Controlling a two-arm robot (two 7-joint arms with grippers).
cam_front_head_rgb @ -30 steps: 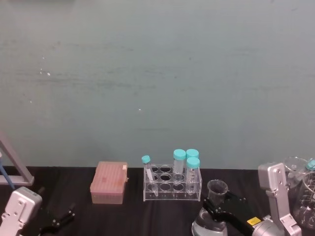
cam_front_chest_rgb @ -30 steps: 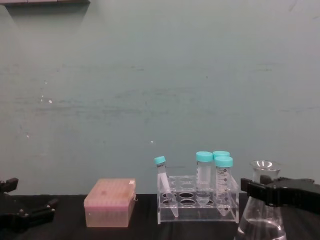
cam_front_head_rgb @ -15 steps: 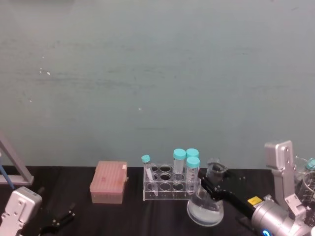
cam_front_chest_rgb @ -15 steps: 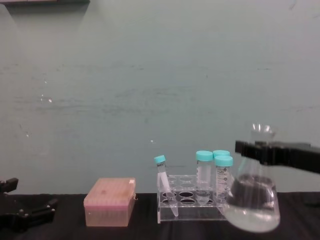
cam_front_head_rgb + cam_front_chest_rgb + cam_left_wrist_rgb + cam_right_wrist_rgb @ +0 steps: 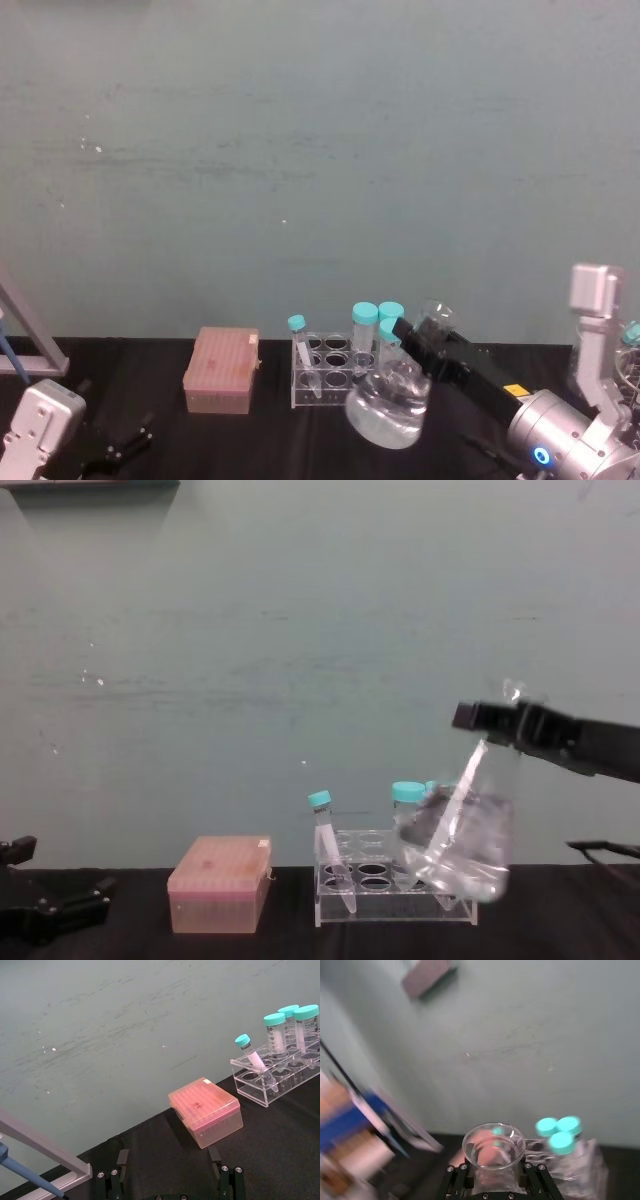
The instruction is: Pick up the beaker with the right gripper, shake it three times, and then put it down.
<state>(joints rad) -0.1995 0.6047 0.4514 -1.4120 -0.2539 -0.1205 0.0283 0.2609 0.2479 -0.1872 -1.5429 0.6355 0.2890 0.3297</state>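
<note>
Now just swung left and tilted, near tube rack (image 5: 365, 892): conical flask (image 5: 462, 842), neck clamped in right gripper (image 5: 490, 721). Likely mid-shake. Left gripper (image 5: 58, 912) parked low-left, fingers apart.

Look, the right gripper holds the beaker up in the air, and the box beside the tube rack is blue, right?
The box beside the tube rack is pink, not blue; the head view shows it. The right gripper does hold the beaker in the air.
</note>
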